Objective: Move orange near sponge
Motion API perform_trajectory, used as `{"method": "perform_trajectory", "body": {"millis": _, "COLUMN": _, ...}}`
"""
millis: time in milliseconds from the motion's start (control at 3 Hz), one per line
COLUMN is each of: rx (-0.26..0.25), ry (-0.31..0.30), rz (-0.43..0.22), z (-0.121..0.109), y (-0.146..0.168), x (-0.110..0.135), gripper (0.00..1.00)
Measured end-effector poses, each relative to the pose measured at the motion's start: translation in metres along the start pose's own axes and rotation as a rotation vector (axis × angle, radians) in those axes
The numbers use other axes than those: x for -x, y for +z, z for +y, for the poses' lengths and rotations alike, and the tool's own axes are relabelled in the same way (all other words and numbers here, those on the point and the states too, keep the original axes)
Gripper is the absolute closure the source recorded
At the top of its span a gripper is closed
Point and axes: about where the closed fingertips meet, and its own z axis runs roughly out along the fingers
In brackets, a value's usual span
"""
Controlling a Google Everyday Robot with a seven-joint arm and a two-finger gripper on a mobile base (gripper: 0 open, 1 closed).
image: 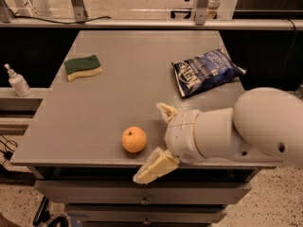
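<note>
The orange [134, 139] sits near the front edge of the grey table [118, 98]. The sponge [83, 67], dark green on top with a pale yellow layer below, lies at the back left of the table. My gripper [156, 140] is just right of the orange, its two cream fingers spread wide, one finger [166, 111] behind and one [154, 166] over the table's front edge. The gripper is open and holds nothing. The white arm fills the lower right.
A blue chip bag [204, 71] lies at the back right of the table. A small white pump bottle [18, 82] stands on a shelf left of the table. Metal frame posts [77, 2] stand behind the table.
</note>
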Motion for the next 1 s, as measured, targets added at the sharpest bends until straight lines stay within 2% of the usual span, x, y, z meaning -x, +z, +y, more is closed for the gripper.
{"method": "perform_trajectory", "body": {"millis": 333, "rx": -0.005, "ry": 0.019, "rz": -0.009, "z": -0.002, "y": 0.014, "x": 0.001, "gripper": 0.18}}
{"method": "perform_trajectory", "body": {"millis": 1000, "rx": -0.018, "ry": 0.056, "rz": 0.011, "z": -0.015, "y": 0.022, "x": 0.007, "gripper": 0.64}}
